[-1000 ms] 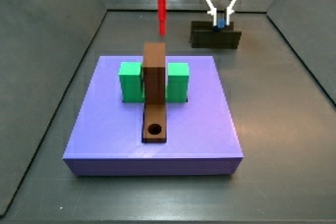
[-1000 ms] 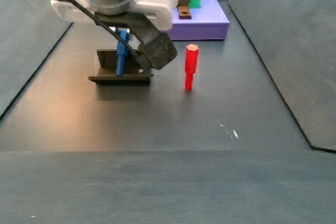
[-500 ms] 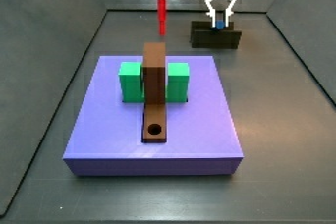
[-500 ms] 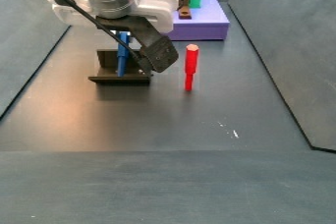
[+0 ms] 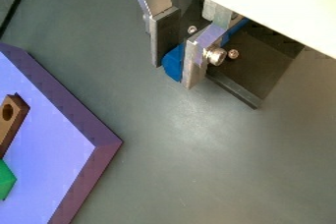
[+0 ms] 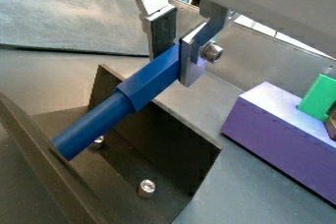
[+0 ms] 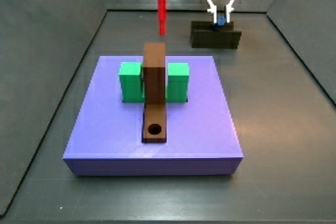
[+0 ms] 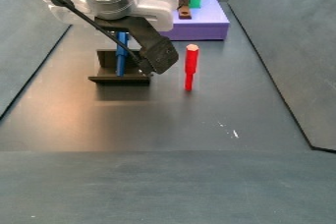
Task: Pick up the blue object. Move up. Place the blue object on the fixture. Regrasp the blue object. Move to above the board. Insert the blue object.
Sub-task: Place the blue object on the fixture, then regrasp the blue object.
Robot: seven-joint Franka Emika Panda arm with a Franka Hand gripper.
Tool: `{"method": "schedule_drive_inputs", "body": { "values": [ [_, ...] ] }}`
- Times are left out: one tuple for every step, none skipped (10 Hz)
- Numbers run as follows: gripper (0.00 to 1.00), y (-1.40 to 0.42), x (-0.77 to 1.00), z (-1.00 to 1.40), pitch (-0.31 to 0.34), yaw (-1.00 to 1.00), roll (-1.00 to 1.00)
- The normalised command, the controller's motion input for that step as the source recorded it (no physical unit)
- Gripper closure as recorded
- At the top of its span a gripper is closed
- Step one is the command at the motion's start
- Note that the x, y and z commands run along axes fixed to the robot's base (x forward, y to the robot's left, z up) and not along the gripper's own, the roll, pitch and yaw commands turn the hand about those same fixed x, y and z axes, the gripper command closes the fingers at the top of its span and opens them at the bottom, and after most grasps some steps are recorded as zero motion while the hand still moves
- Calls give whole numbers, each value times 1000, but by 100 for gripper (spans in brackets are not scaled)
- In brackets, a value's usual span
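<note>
The blue object (image 6: 132, 95), a thin bright blue peg, stands with its lower end in the slot of the fixture (image 7: 215, 37), a dark block at the far right of the floor. My gripper (image 6: 179, 61) is shut on the peg's upper end, a silver finger on each side. In a wrist view the peg's blue end (image 5: 172, 61) fills the space between the fingers of the gripper (image 5: 175, 66). In a side view the peg (image 8: 122, 51) rises almost upright out of the fixture (image 8: 118, 77). The board (image 7: 155, 90), a brown plank with a round hole at its near end, lies between two green blocks (image 7: 130, 81).
A large purple slab (image 7: 155, 130) carries the board and green blocks in the middle of the floor. A thin red stick (image 7: 163, 15) (image 8: 190, 66) stands upright beside the fixture, a short way from the gripper. Dark walls close in the floor on the sides.
The gripper has stayed almost still at the fixture. The blue peg, the board and the red stick stand where they were.
</note>
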Motion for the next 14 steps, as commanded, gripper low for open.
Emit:
{"method": "schedule_drive_inputs", "body": {
  "values": [
    [100, 26, 51, -271, -100, -23, -283],
    [100, 11, 49, -240, -120, -6, -366],
    [100, 0, 74, -146, -57, 0, -383],
    [100, 0, 43, -97, -6, 0, -271],
    [100, 6, 26, -54, 0, 0, -240],
    [100, 11, 9, -31, 0, 0, -200],
    [100, 0, 0, -34, 0, 0, -200],
    [100, 0, 0, 0, 0, 0, -71],
    [100, 0, 0, 0, 0, 0, 0],
    [0, 0, 0, 0, 0, 0, 0],
    [0, 0, 117, 334, 31, 0, 97],
    [0, 54, 111, 720, 0, -31, 194],
    [0, 54, 0, 840, 0, -69, 414],
    [0, 0, 0, 803, 11, -40, 514]
  ]
}}
